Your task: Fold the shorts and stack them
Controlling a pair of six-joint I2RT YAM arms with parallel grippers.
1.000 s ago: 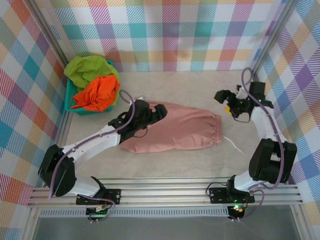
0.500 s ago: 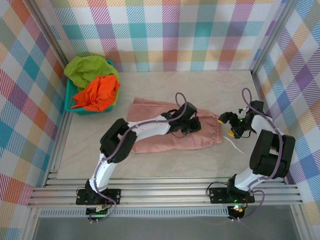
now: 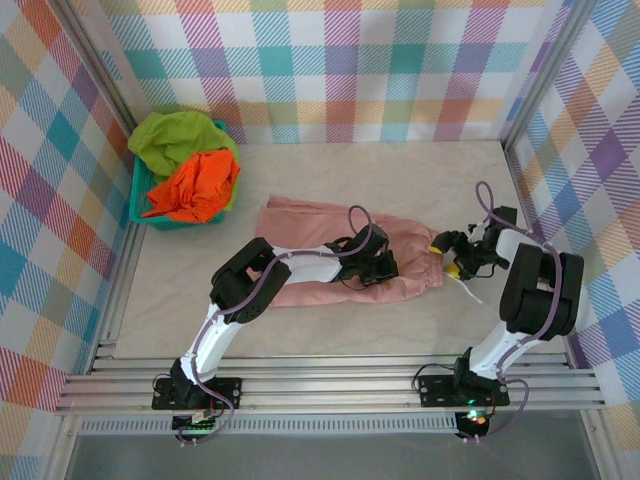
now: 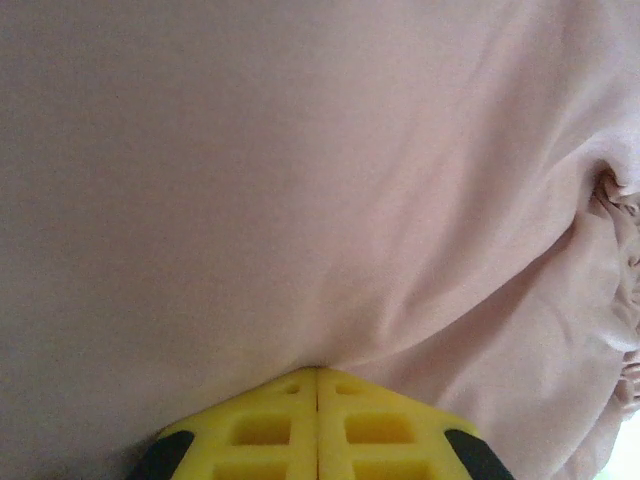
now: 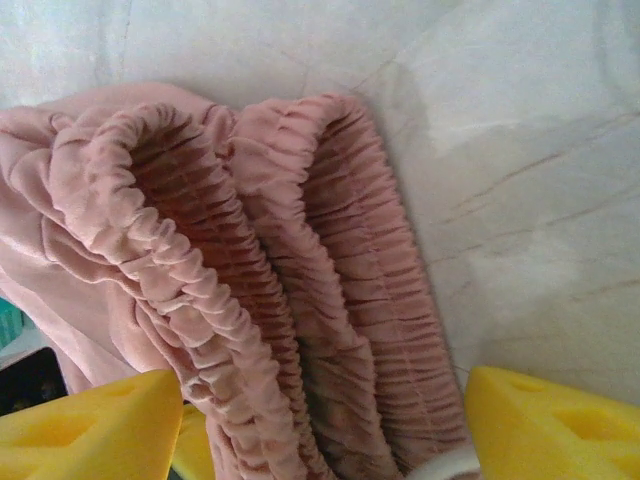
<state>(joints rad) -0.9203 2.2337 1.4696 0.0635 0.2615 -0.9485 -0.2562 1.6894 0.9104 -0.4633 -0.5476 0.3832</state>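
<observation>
Pink shorts (image 3: 412, 250) spread flat across the middle of the table (image 3: 400, 175), long way left to right, elastic waistband (image 5: 330, 250) at the right end. Left end effector (image 3: 385, 268) down on the cloth right of middle, arm lying across the shorts from the near left. Clenched: yellow pads (image 4: 285, 405) pressed together, tips sunk in a pucker of pink cloth with creases running into them, so pinching the shorts. Right end effector (image 3: 452, 252) low at the waistband end, released. Yellow fingers (image 5: 550, 420) well apart in the right wrist view, gathered waistband lying between them, neither one seen pressing it. White drawstring (image 3: 466, 288) loose on the table just beyond the waistband, toward the near right. Orange shorts (image 3: 195, 185) and green shorts (image 3: 175, 140) heaped unfolded in the teal basket (image 3: 140, 200) at the far left corner, green behind and spilling over the rim, orange in front, both well apart from the pink pair.
</observation>
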